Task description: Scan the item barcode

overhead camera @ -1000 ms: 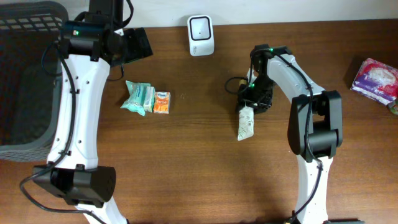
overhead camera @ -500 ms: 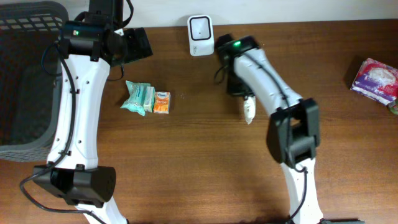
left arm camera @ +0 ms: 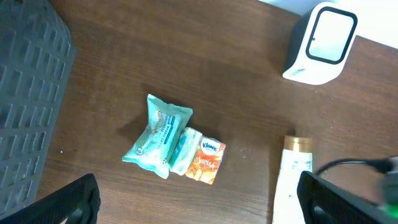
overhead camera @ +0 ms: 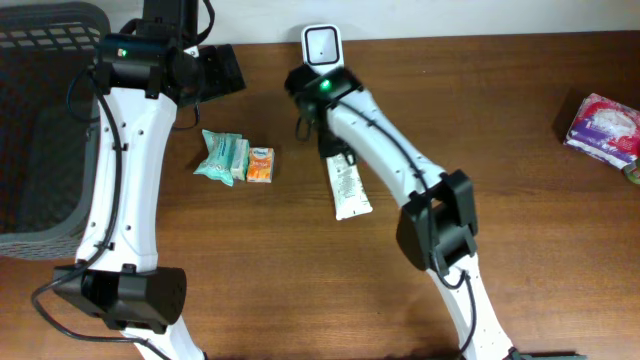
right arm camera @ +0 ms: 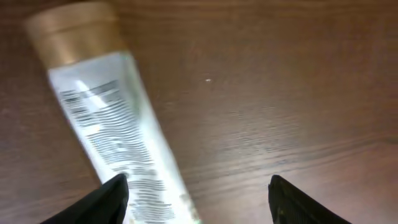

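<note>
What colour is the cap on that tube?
The cap is gold; clearest in the right wrist view.

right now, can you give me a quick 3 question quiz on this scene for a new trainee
1. True or false: the right gripper is clamped on the white tube.
2. What lies right beside the teal packet? A) orange tissue pack B) basket C) pink package
3. Fill in: the tube's gold cap points toward the ____ at the table's far edge.

Key:
1. False. Its jaws stand open and the tube lies on the table.
2. A
3. scanner
</note>
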Robot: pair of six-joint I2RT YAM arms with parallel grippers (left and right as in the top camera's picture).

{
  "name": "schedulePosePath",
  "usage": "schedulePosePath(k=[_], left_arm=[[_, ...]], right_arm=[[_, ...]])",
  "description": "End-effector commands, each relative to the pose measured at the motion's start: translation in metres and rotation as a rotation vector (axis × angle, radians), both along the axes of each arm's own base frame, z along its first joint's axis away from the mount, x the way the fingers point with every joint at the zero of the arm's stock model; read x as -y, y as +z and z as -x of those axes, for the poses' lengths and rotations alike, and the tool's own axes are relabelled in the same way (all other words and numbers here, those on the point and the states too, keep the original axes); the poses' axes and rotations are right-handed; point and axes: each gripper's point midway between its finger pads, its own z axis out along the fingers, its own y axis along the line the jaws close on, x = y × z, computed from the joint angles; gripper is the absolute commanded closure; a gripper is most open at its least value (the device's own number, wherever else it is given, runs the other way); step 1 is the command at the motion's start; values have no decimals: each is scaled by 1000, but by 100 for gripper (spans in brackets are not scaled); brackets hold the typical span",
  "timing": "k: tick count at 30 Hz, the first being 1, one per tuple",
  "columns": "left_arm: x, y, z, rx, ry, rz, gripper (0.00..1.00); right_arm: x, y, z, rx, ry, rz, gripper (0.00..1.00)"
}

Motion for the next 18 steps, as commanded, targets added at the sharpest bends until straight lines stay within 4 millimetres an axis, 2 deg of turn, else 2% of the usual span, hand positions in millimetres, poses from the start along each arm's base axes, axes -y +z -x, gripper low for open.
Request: schedulePosePath(k=[1, 2, 4, 8, 11, 14, 18], left_arm=[[-4, 1, -1, 5, -2, -17, 1], [-4, 1, -1, 5, -2, -17, 1], [-4, 1, -1, 5, -2, -17, 1], [-4, 1, -1, 5, -2, -17, 1], [-4, 1, -1, 5, -2, -17, 1], [-4, 1, -1, 5, -2, -17, 1], [-4, 1, -1, 5, -2, -17, 1]], right_arm=[[11, 3, -4, -147, 123, -233, 31], [6, 1, 2, -222, 206, -371, 31], [-1, 0, 9, -289, 339, -532, 31], [-3, -10, -3, -254, 368, -573, 30], [-20, -30, -8, -235, 385, -679, 30], [-21, -48, -1, -264, 368, -724, 30], [-15, -73, 20, -344, 334, -724, 30]])
